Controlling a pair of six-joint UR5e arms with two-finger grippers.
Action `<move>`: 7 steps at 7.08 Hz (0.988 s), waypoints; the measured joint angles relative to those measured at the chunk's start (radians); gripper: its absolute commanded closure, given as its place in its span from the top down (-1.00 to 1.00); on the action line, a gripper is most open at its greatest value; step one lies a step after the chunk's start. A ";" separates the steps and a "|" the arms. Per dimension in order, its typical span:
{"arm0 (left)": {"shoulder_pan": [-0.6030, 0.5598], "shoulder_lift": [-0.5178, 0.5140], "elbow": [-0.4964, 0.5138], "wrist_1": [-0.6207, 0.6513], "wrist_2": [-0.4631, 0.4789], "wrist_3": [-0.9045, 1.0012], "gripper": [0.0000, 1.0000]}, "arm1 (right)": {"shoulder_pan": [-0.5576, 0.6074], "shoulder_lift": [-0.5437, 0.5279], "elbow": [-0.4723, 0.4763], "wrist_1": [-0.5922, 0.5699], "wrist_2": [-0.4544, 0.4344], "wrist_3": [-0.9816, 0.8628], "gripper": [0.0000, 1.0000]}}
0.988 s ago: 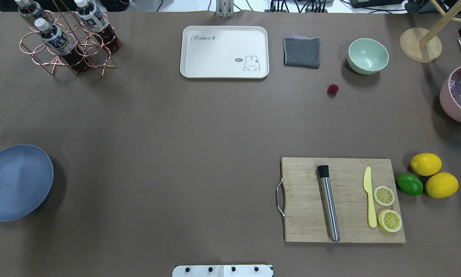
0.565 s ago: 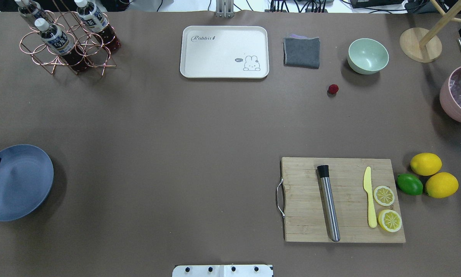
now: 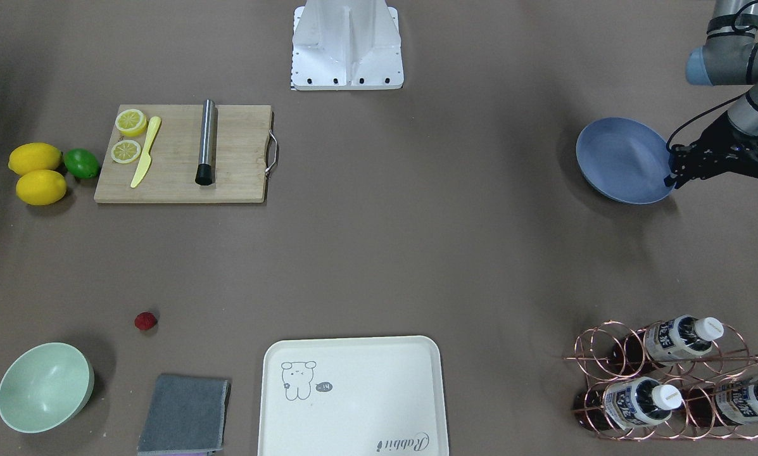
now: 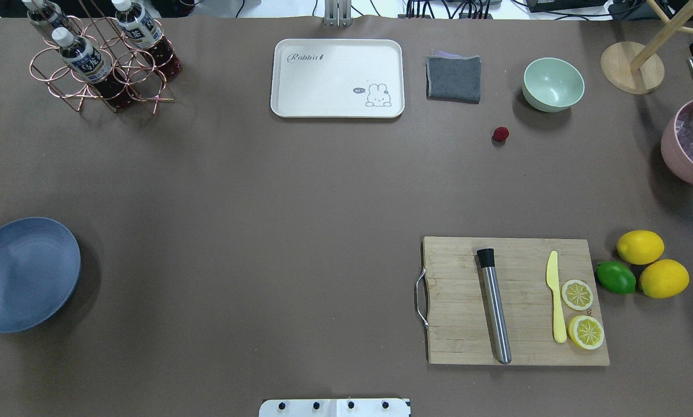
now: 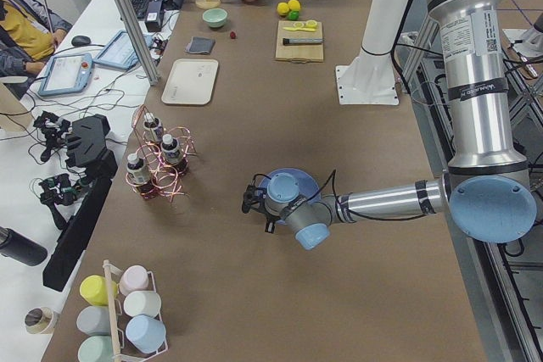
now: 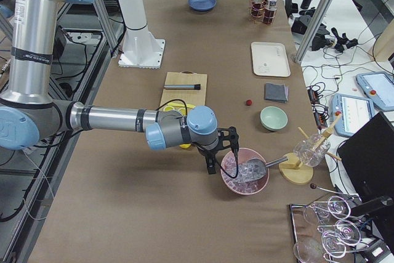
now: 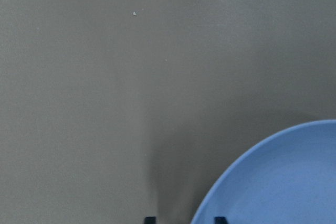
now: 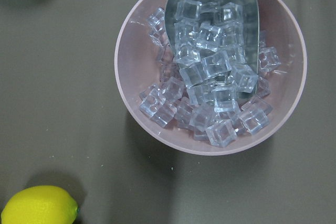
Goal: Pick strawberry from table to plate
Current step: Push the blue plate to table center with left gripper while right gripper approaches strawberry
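The strawberry (image 4: 501,134) (image 3: 145,321), small and dark red, lies on the table (image 4: 265,202) just in front of the pale green bowl (image 4: 553,84). Far from it, the blue plate (image 4: 28,272) (image 3: 619,158) rests at the table's left edge with nothing on it. My left gripper (image 3: 673,172) (image 7: 185,220) hovers over the plate's outer rim (image 7: 278,182), closing on it. My right gripper (image 6: 218,152) hangs above the pink bowl of ice (image 8: 210,66); its fingers are hidden in the wrist view, but it is open.
A cutting board (image 4: 456,341) holds a steel muddler, a yellow knife and lemon slices. Two lemons (image 4: 640,247) and a lime (image 4: 616,277) lie beside it. A cream tray (image 4: 337,78), a grey cloth (image 4: 454,78) and a bottle rack (image 4: 100,58) line the far edge.
The left gripper has come down and now sits over the plate's rim. The strawberry has not moved.
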 measured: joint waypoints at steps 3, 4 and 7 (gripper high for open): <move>-0.016 -0.050 -0.020 0.017 -0.130 -0.035 -1.00 | -0.060 0.074 -0.010 -0.002 -0.019 0.051 1.00; -0.025 -0.105 -0.038 0.024 -0.160 -0.124 -1.00 | -0.096 0.114 -0.012 -0.001 -0.024 0.125 1.00; 0.088 -0.315 -0.123 0.113 -0.079 -0.465 -1.00 | -0.237 0.254 -0.013 0.000 -0.079 0.388 1.00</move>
